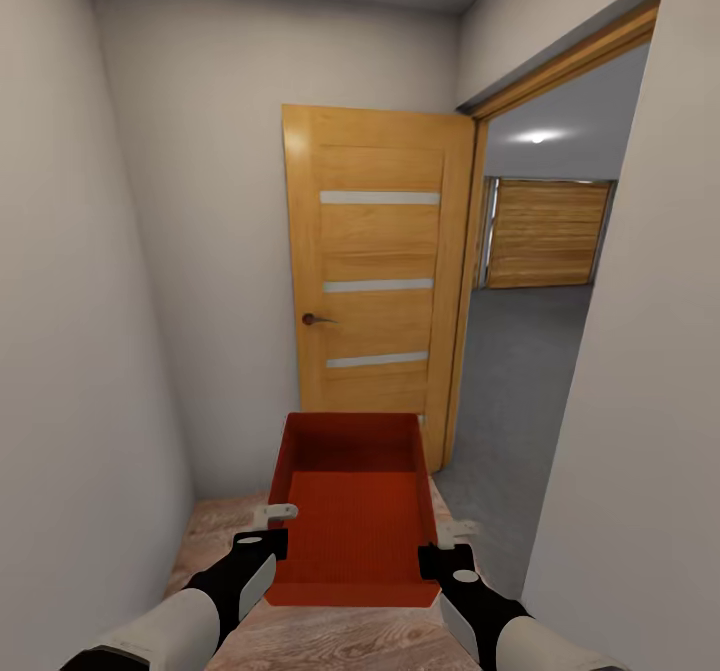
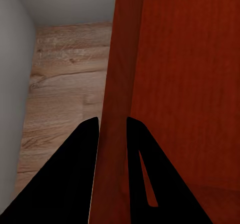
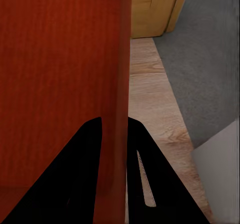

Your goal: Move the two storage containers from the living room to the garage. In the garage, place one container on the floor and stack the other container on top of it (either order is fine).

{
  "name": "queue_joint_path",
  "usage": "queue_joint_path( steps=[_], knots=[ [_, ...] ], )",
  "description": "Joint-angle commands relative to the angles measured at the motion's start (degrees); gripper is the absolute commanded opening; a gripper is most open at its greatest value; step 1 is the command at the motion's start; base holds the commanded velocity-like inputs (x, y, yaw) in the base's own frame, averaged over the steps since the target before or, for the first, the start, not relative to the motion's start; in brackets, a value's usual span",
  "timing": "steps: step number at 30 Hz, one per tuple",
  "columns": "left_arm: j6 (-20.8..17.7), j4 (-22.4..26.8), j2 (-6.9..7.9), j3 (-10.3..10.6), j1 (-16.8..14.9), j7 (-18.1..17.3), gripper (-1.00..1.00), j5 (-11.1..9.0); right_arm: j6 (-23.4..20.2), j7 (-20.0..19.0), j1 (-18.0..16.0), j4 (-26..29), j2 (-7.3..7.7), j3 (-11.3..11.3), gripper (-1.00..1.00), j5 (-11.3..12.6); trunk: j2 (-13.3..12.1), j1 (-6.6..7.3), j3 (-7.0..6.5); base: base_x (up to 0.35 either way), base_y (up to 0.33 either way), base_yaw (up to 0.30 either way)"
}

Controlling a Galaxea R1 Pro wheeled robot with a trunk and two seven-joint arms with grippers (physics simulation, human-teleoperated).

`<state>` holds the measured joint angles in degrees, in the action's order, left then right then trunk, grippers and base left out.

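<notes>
One orange-red storage container (image 1: pixel 355 521) hangs level in front of me, above light wood planks. My left gripper (image 1: pixel 278 528) is shut on its left wall, and my right gripper (image 1: pixel 443 543) is shut on its right wall. In the left wrist view the fingers (image 2: pixel 90 134) straddle the thin wall of the container (image 2: pixel 185 83). The right wrist view shows the same grip, with the container (image 3: pixel 60 73) beside the fingers (image 3: pixel 92 134). Through the doorway at the right lies the garage (image 1: pixel 545 231) with its grey floor (image 1: pixel 510 401). The living room is out of view.
I stand in a narrow white-walled hallway. A light wooden door (image 1: pixel 375 271) with frosted strips stands open straight ahead, against the far wall. The doorway's white wall edge (image 1: pixel 620 471) is close on my right. The left wall (image 1: pixel 80 401) is close too.
</notes>
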<state>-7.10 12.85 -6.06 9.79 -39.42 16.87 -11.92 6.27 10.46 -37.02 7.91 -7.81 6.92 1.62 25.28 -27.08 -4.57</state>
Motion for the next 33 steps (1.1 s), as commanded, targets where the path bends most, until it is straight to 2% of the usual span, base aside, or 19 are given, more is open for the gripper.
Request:
queue_joint_path(
  steps=[1, 16, 25, 33],
  knots=[
    [2.0, 0.27, 2.9, -3.28, -0.04, 0.71, -1.0, 1.09, 0.06, 0.0, 0.02, -0.09, -0.01, -1.12, -1.0, 0.49, 0.05, -0.02, 0.02, 0.0, 0.0, -0.284],
    [2.0, -0.03, 2.9, -3.28, -0.04, 0.71, -1.0, 1.02, 0.06, 0.0, 0.02, -0.09, -0.01, -1.12, -1.0, 0.49, 0.05, -0.02, 0.02, 0.024, 0.001, -0.284],
    [1.91, -0.19, 2.9, -3.28, -0.04, 0.62, -1.0, 1.02, 0.06, 0.0, 0.02, -0.09, -0.01, -1.12, -1.0, 0.49, 0.05, -0.02, 0.02, 0.281, 0.179, -0.266],
    [1.91, -0.19, 2.9, -3.28, -0.04, 0.62, -1.0, 1.02, 0.06, 0.0, 0.02, -0.09, -0.01, -1.12, -1.0, 0.49, 0.05, -0.02, 0.02, 0.293, 0.186, -0.041]
  ],
)
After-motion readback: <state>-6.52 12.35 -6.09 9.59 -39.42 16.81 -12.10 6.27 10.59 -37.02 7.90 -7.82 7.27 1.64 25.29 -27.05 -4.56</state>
